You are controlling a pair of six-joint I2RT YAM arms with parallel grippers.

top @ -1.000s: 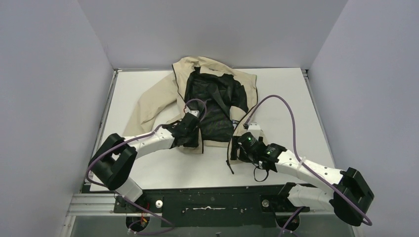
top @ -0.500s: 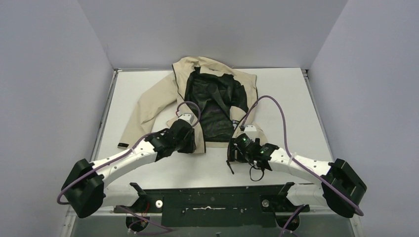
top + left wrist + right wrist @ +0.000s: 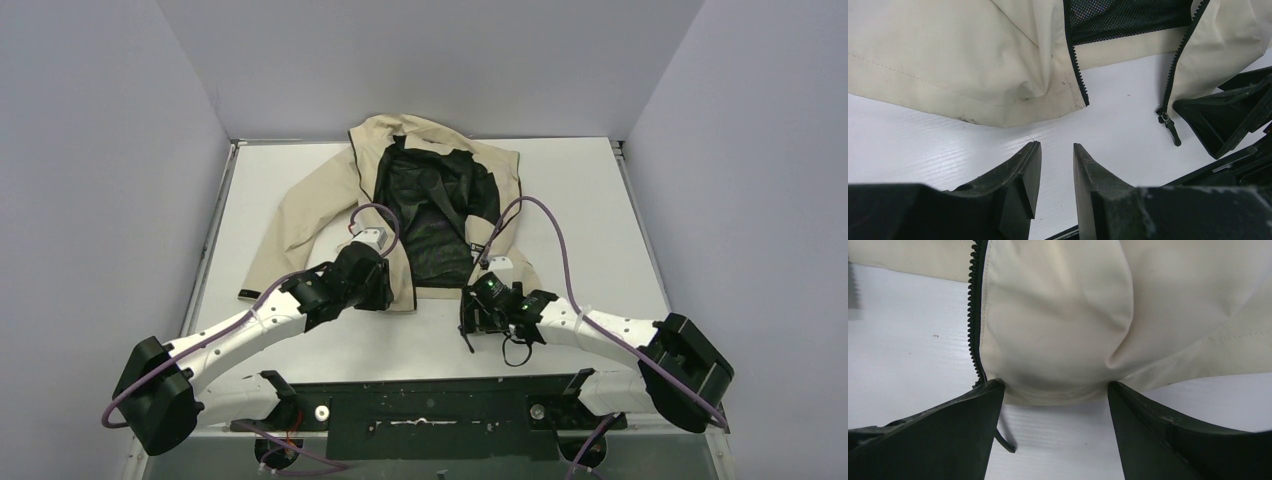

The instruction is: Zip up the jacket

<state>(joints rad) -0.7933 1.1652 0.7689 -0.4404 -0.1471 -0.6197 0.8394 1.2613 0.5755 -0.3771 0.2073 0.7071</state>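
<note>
The beige jacket [image 3: 320, 200] lies open on the white table, its black mesh lining [image 3: 435, 215] showing. My left gripper [image 3: 1056, 145] hovers just short of the left front panel's hem, jaws narrowly open with only table between them. That panel's zipper teeth [image 3: 1075, 70] end at the hem corner. The other zipper edge [image 3: 1178, 55] ends in a slider and pull [image 3: 1168, 127] lying on the table. My right gripper [image 3: 1054, 384] stands wide open, its fingertips touching the hem of the right panel beside the zipper teeth [image 3: 977, 315]. From above, the left gripper [image 3: 375, 290] and the right gripper [image 3: 478, 305] flank the open front.
The jacket's left sleeve [image 3: 270, 250] stretches toward the table's left edge. Grey walls close in the table on three sides. Purple cables [image 3: 545, 215] loop above both wrists. A black frame [image 3: 430, 400] runs along the near edge.
My left arm has drawn back a little toward the near left, and its jaws have parted slightly. The right gripper has lowered slightly toward the table.
</note>
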